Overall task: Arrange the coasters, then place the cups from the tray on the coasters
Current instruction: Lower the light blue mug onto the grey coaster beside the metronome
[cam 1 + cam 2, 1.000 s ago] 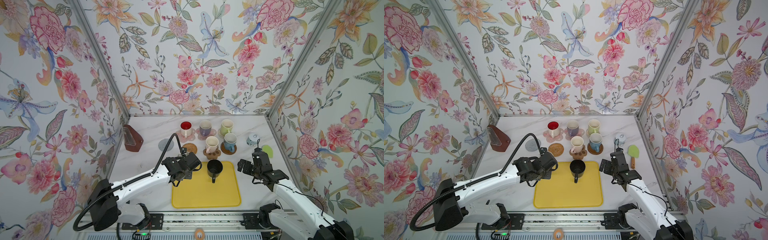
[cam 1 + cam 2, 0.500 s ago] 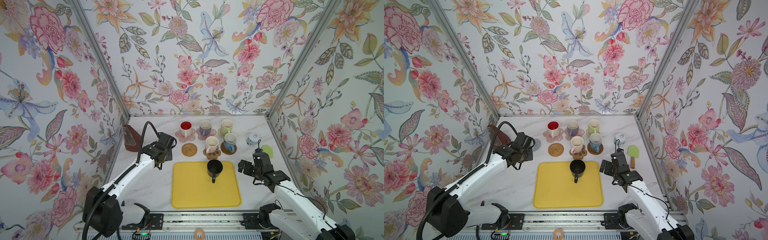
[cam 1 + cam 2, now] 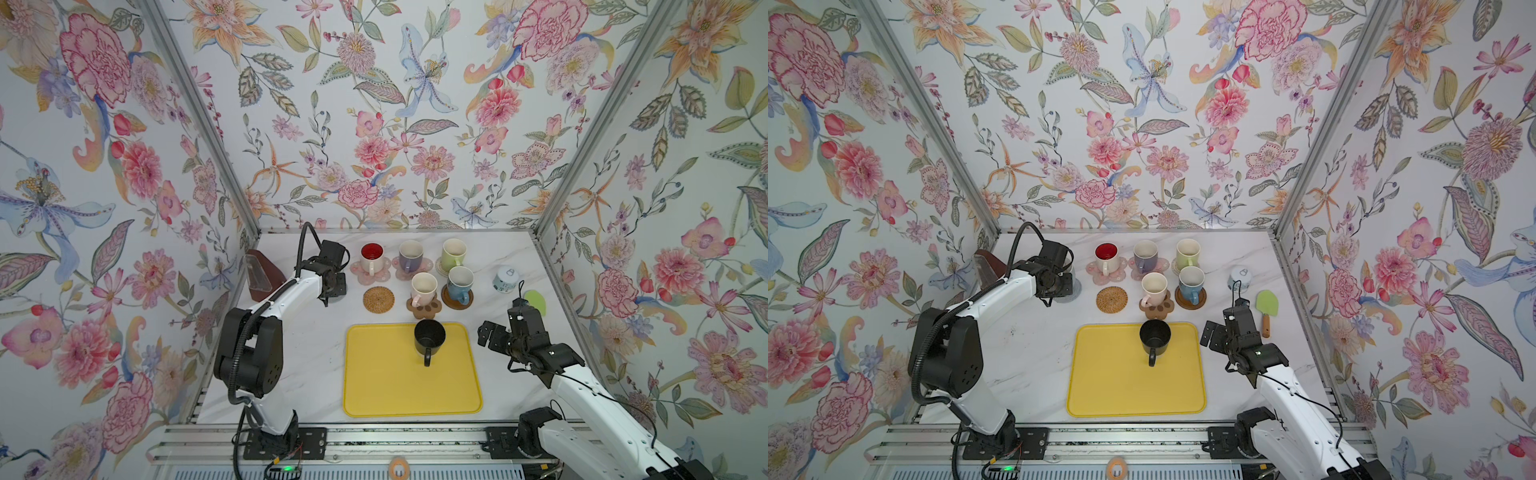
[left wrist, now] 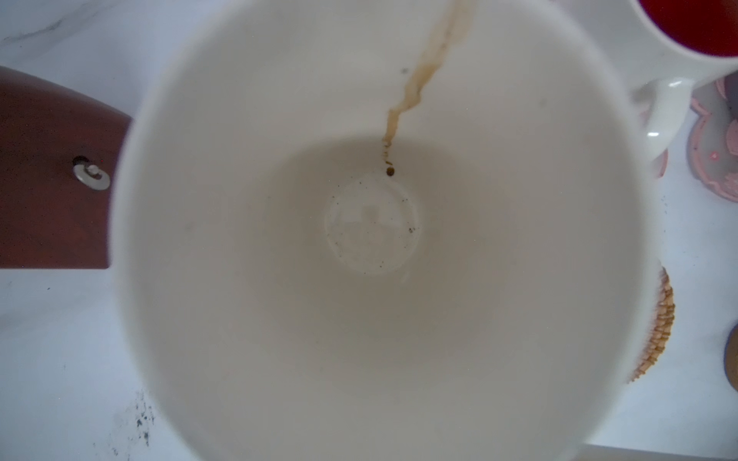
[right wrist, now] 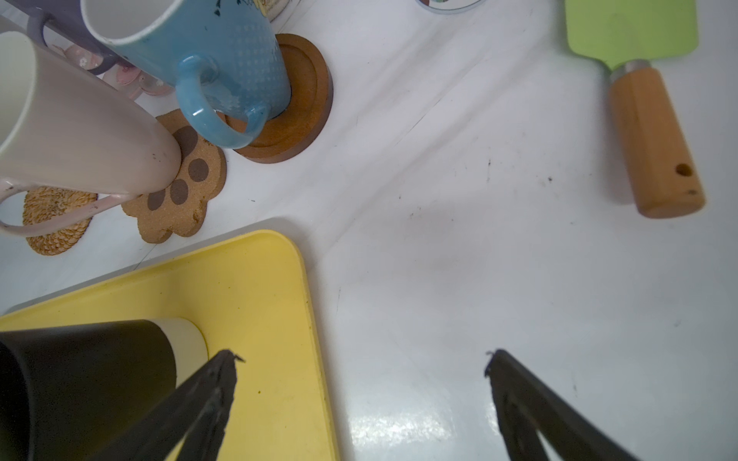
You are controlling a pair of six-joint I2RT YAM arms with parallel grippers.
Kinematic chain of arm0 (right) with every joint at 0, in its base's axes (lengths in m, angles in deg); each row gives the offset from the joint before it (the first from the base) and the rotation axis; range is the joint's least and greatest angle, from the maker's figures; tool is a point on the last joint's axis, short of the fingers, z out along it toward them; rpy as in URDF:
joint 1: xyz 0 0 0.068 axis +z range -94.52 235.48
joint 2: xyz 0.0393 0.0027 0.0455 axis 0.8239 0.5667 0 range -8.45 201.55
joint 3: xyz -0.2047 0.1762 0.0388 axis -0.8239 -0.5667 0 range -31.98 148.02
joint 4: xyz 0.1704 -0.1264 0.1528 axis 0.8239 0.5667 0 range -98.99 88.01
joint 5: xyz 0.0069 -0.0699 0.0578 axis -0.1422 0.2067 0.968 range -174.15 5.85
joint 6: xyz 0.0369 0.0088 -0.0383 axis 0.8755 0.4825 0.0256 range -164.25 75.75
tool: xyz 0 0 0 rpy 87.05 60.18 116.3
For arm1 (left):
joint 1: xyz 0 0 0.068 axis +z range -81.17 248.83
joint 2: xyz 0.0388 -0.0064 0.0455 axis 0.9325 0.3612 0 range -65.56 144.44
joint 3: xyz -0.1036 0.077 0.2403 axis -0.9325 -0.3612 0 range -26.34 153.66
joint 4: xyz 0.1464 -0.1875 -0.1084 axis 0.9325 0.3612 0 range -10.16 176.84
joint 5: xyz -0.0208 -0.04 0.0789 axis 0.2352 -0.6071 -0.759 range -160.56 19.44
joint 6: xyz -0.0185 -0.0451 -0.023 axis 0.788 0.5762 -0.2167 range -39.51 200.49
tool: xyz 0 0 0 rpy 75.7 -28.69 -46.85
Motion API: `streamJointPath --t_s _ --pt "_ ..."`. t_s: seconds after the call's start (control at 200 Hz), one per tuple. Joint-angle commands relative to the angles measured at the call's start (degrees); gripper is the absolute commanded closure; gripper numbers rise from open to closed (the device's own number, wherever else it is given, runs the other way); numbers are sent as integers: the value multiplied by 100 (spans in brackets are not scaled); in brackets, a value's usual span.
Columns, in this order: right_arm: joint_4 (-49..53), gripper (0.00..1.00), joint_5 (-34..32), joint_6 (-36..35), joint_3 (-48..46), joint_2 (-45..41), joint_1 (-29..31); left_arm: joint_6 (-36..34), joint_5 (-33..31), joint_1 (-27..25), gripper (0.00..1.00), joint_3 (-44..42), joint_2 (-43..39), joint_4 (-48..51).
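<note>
Your left arm (image 3: 291,296) extended over grey coaster (image 3: 1076,290), left tool (image 3: 332,284) clamped on mug (image 4: 371,239); right tool (image 5: 359,359) wide, beside tray (image 3: 374,395).

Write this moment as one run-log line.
left tool: shut on mug, over grey coaster | right tool: open, by tray | black mug: on tray | rattan coaster: bare

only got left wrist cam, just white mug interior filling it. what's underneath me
observer: in a top view the grey woven coaster's edge shows right under the left gripper and its mug
operator: anything left on the tray
observer: one black mug, upright on the yellow tray
operator: right arm busy
observer: no, the right gripper is open and empty, by the tray's right edge
</note>
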Motion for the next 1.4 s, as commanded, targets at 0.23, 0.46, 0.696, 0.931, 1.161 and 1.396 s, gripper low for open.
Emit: streamJointPath --t_s 0.23,0.46,0.696,0.931,1.161,1.396 --pt "164 1 -119 55 113 -122 -12 -235 -70 151 100 452 316 -168" --pt "161 1 -118 52 64 -150 -7 -198 -83 192 100 430 452 -140" --pt "161 1 -122 40 53 -180 -9 -182 -158 221 100 453 513 -57" --pt "148 1 -142 18 62 -116 -12 -193 -140 218 100 378 396 0" --pt "91 1 -107 26 69 -72 -11 -222 -158 221 100 336 265 74" --pt "95 1 -102 35 79 -50 -7 -222 -102 221 100 280 318 47"
